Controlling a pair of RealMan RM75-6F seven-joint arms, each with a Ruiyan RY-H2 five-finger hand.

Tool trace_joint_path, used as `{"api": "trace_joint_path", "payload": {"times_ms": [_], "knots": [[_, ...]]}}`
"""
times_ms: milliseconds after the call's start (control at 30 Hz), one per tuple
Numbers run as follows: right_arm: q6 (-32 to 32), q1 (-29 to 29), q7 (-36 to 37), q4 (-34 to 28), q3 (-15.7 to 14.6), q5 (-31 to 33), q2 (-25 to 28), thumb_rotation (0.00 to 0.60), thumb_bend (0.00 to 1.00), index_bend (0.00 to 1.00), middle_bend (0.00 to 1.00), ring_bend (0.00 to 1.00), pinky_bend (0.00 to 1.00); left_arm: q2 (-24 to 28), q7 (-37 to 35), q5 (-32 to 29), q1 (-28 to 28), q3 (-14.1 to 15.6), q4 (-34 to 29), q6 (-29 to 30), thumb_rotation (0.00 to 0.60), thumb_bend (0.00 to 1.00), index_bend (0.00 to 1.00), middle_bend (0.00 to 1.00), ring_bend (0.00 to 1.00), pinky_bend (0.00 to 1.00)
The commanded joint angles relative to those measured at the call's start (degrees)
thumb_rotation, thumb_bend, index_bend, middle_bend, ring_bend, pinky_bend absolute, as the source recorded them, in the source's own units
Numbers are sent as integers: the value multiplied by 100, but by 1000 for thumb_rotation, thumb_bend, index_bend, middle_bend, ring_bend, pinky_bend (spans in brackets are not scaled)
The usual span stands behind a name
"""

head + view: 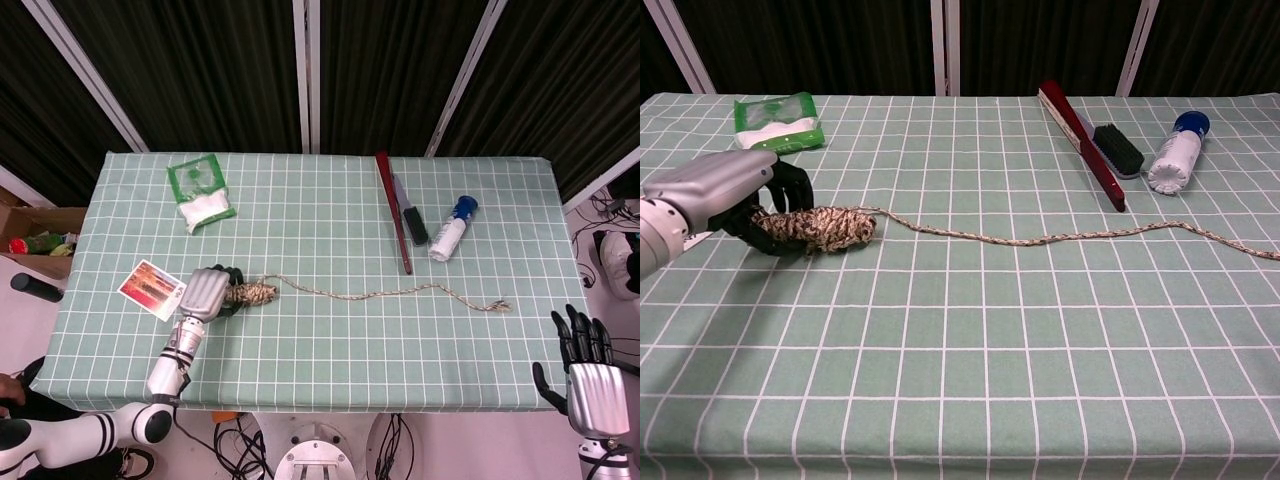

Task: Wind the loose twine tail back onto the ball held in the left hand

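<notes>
Twine ball (825, 227) gripped by left hand (728, 190) — tail (1070, 238) trailing across table (970, 370)

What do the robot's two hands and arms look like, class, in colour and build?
Both hands have a silver metal back and black fingers. The left hand joins a slim silver wrist, then a white arm with black joint bands. The right hand shows only a short silver wrist at the picture's edge.
</notes>
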Motion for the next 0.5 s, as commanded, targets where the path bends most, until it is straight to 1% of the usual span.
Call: {"api": "trace_joint_path", "payload": {"times_ms": [33, 100, 167, 300, 433, 500], "knots": [[-11, 1, 6, 2, 2, 11, -2, 600, 367, 0, 0, 0, 0, -65, -402, 263, 51, -72, 34, 255, 600, 385, 626, 585, 495, 624], [-48, 10, -3, 9, -7, 21, -12, 600, 367, 0, 0, 0, 0, -99, -777, 463, 87, -109, 51, 414, 600, 424, 689, 643, 556, 680], [-96, 26, -19, 19, -16, 28, -33, 600, 367, 0, 0, 0, 0, -112, -1327, 684, 125, -145, 30, 548, 600, 442, 728, 681, 594, 715], [-139, 54, -37, 25, -6, 32, -76, 600, 367, 0, 0, 0, 1, -117, -2256, 1059, 170, -230, -29, 820, 600, 422, 743, 705, 622, 742], [-129, 67, -108, 39, 93, 147, -133, 600, 366, 0, 6, 0, 5, 38, -3594, 1440, 192, -267, -337, 941, 600, 418, 748, 714, 632, 756], [-213, 100, -115, 72, 147, 267, -157, 600, 366, 12, 26, 0, 16, 120, -3994, 1579, 196, -268, -463, 992, 600, 418, 750, 716, 635, 760]]}}
